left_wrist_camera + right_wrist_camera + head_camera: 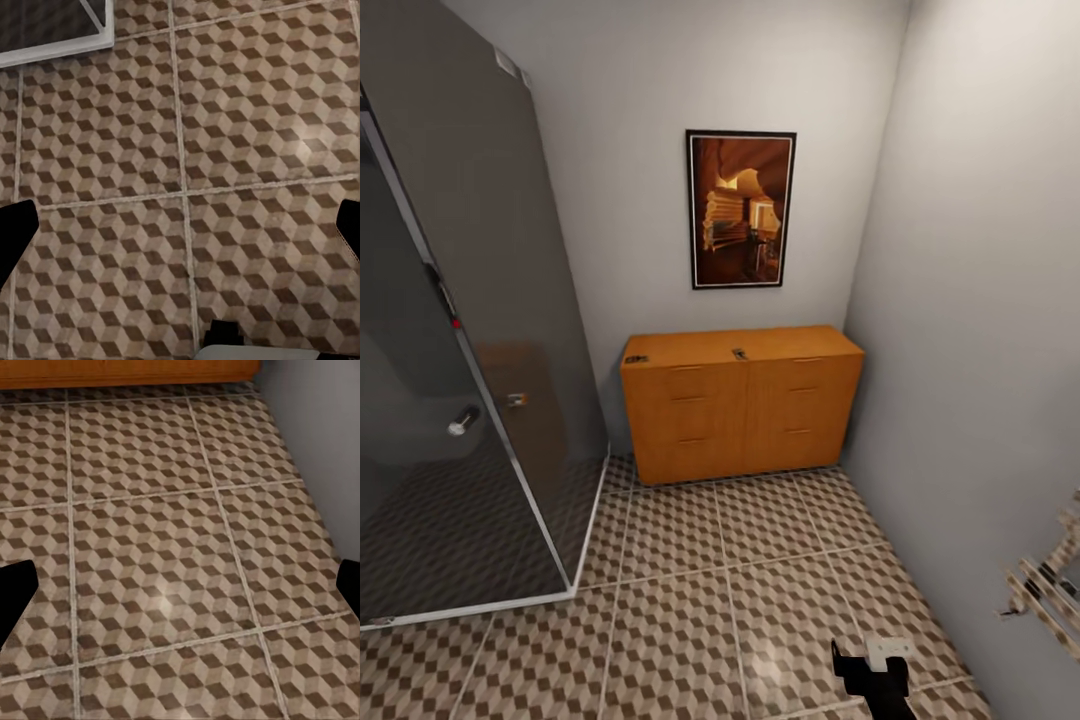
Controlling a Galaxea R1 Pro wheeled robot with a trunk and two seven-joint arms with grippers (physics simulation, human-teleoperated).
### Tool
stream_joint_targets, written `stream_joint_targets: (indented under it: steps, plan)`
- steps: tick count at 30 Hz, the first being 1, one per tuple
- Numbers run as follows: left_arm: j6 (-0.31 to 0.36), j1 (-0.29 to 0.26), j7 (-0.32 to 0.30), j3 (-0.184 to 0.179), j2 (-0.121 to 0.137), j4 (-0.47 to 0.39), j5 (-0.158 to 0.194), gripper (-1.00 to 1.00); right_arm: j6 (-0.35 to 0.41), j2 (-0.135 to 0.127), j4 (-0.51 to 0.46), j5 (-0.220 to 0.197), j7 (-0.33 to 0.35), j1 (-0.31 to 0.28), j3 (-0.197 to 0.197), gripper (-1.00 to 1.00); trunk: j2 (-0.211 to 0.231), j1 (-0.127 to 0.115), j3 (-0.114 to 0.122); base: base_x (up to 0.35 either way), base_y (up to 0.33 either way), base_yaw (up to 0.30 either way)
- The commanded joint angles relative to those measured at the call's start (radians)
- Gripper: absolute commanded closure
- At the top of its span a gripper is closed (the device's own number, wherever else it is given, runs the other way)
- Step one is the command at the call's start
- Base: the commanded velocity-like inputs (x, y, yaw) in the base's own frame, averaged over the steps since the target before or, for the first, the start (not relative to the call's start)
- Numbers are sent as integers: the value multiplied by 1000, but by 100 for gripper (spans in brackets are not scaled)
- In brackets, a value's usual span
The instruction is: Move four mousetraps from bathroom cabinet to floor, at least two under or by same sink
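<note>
Both tools hang over the bathroom floor (760, 600) with nothing between their fingers, the left tool (184, 232) and right tool (184, 592) each spread wide, dark fingertips at the frame edges. Further out, the cabinet (745, 410) stands against the far wall, two mousetraps (636, 359) lying on its top, one at the left corner, one mid-top. A glass shower enclosure (470, 330) stands left.

I'm seeing two small dark things on the cabinet (740, 400) top, too tiny to identify. My right gripper (875, 680) is getting cropped by the head view's bottom edge, so I'm not reading its jaws.
</note>
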Motion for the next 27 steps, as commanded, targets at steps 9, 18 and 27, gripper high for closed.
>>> stream_joint_targets:
  steps: [9, 18, 27]
  plan:
    - [-6, -2, 6, -5, 0, 4, -2, -100, -3, 0, 1, -10, -1, -1, 9, -100, -2, 1, -2, 202, 0, 0]
    - [-6, -2, 6, -5, 0, 4, -2, -100, -3, 2, 1, -10, -1, -1, 9, -100, -2, 1, -2, 9, 0, 0]
    - [-6, -2, 6, -5, -1, 4, -2, -100, -2, 3, 1, -10, -1, -1, 9, -100, -2, 1, -2, 0, 0, 0]
